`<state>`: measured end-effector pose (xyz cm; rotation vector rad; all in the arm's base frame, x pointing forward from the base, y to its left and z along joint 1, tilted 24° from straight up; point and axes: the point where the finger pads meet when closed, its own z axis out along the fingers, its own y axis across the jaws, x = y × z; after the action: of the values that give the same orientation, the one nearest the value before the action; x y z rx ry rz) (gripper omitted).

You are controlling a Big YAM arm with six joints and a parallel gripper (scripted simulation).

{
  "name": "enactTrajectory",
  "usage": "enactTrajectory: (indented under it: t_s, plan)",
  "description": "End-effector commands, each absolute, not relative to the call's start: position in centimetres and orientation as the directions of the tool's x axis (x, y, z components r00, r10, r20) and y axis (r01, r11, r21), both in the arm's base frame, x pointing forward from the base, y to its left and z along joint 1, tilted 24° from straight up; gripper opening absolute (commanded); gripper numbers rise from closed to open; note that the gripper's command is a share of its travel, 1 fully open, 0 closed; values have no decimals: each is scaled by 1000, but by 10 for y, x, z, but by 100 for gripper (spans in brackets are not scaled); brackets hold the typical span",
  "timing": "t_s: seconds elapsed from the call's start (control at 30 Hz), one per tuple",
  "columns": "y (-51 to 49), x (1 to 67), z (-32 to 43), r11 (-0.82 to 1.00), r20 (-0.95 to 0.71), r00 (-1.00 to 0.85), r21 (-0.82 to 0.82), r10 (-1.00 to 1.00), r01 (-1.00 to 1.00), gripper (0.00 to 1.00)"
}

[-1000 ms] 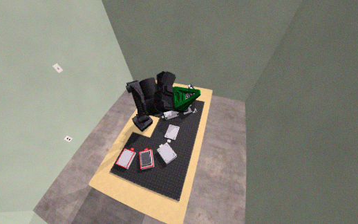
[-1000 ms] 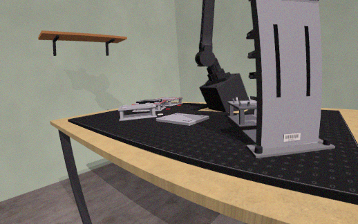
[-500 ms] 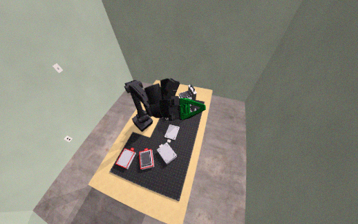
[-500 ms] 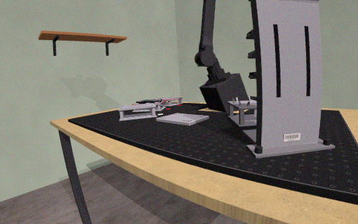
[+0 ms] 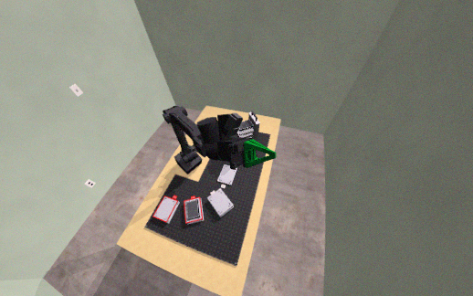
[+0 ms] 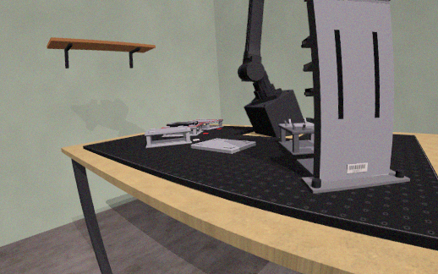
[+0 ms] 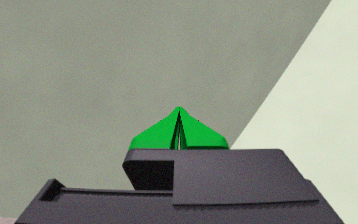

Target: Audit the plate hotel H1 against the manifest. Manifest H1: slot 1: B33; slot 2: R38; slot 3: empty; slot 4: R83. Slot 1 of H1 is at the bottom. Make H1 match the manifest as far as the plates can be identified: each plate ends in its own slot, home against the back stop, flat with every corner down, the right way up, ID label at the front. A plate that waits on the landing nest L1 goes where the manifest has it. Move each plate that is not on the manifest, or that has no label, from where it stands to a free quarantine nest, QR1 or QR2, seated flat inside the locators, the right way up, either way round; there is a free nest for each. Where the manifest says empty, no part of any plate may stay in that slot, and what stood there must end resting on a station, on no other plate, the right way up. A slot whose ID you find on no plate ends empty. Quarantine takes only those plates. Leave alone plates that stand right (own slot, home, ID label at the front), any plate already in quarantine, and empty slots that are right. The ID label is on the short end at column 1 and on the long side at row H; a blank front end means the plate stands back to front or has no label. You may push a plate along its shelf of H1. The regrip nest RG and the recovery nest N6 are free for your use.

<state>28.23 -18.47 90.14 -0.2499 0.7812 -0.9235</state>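
Observation:
The plate hotel H1 [image 5: 247,129] stands at the back of the black mat, with pale plate edges showing in its shelves; their labels are too small to read. In the exterior view I see its grey back wall [image 6: 349,97]. My gripper [image 5: 260,153] has green fingers and hangs in the air just in front of the hotel, pointing sideways. In the wrist view the fingers [image 7: 178,127] are shut together with nothing between them and face only bare walls.
A pale nest [image 5: 226,174] lies in front of the hotel, and a grey raised nest [image 5: 220,202] lies nearer the front. Two red-edged quarantine nests [image 5: 166,209] [image 5: 193,210] lie at the front left; the right one looks dark inside. A small stand [image 6: 297,133] sits beside the hotel.

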Motion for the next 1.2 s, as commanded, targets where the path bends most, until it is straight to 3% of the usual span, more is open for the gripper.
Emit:
enactTrajectory:
  t_s: [0.0, 0.17, 0.4, 0.63, 0.87, 1.17]
  plan:
    - [-153, 256, 927, 617, -481, 400, -486, -780, 618, 0]
    - [-170, 280, 896, 692, -597, 385, -456, -704, 560, 0]
    - [-184, 304, 876, 674, -581, 376, -468, -722, 571, 0]
    - [-159, 281, 897, 741, -645, 404, -416, -649, 526, 0]
    - [-192, 331, 841, 760, -701, 357, -413, -617, 502, 0]
    - [-165, 307, 862, 811, -750, 374, -359, -546, 462, 0]
